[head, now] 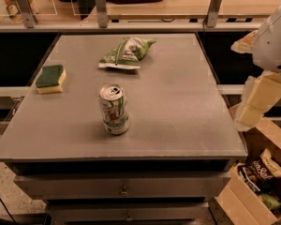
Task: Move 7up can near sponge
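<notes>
The 7up can (114, 108) stands upright near the middle front of the grey table (178, 107), silver-white with green leafy print. The sponge (51, 78), dark green over pale yellow, lies near the table's left edge, behind and to the left of the can and well apart from it. My gripper (255, 102) hangs at the end of the white arm at the right side of the view, past the table's right edge, far from the can and holding nothing I can see.
A green-and-white snack bag (125, 53) lies at the back middle of the table. An open cardboard box (260, 177) with snack packets sits on the floor at the lower right. A counter with glass-panel posts (101, 6) runs behind the table. Drawers are below the tabletop.
</notes>
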Robot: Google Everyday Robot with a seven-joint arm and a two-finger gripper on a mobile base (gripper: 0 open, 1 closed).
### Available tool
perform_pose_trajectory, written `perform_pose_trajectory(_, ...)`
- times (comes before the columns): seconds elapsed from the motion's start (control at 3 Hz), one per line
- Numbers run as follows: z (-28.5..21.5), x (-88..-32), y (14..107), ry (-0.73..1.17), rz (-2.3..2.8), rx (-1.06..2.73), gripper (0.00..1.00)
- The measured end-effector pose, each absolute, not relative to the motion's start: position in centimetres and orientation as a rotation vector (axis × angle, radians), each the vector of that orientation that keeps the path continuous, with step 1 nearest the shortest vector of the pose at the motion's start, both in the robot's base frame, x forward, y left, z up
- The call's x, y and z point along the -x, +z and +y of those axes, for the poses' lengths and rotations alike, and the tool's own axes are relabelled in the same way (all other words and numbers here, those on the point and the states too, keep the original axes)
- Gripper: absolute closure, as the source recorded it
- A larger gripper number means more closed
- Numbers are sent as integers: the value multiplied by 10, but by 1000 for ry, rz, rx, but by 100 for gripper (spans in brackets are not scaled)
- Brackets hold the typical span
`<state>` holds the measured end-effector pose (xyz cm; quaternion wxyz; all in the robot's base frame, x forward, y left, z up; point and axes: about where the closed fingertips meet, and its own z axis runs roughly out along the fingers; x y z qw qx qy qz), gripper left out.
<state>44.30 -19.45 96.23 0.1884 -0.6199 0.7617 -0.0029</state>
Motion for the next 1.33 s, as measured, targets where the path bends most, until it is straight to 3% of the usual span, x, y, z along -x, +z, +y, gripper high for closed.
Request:
perform_pose_trajectory(0.67, -107, -462, 905, 451, 1826, 1690, 0)
perform_pose_trajectory(1.33, 1, -466, 918, 816, 1466, 1599, 0)
